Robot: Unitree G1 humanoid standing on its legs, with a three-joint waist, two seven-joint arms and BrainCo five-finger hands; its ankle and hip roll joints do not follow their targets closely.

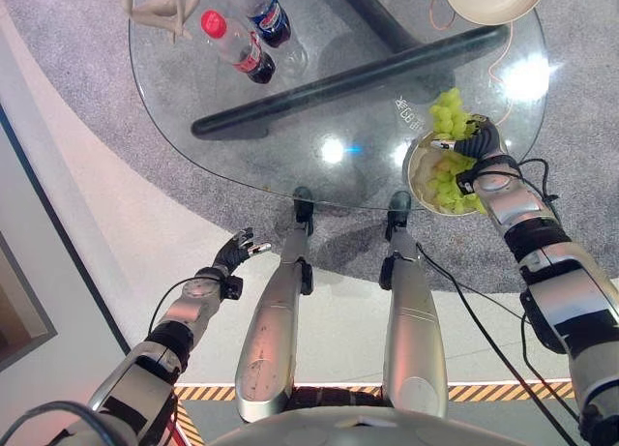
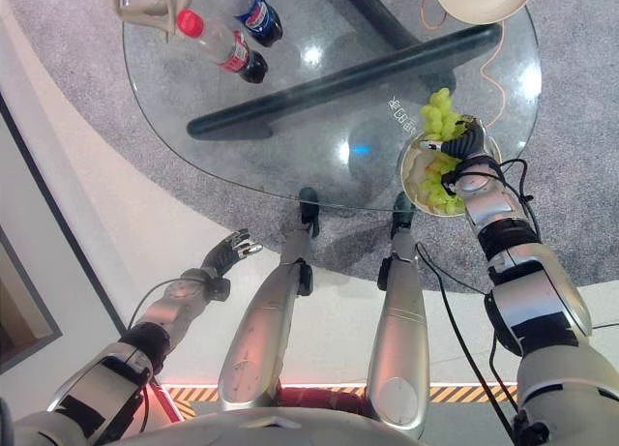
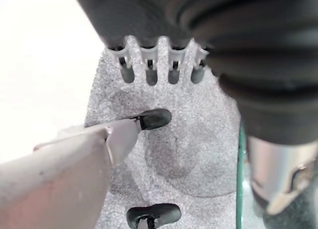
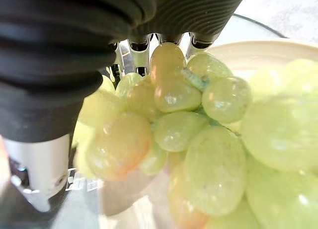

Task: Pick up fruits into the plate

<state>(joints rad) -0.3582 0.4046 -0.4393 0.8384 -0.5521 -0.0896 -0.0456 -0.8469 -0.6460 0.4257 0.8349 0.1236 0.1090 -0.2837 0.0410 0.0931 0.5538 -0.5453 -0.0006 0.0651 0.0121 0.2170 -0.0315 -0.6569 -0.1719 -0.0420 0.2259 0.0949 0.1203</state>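
Right hand (image 1: 481, 141) open at grape bunch over plate (image 1: 418, 170) at glass table's (image 1: 319, 98) near right edge; left hand (image 1: 239, 250) off table, fingers loosely spread.

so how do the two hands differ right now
The right hand is up at the table's near right edge, over the plate, its fingers among green grapes; they are open, not gripping. The left hand hangs beside the glass table, over the floor, fingers relaxed and holding nothing. Both wear a dark ribbed cover.
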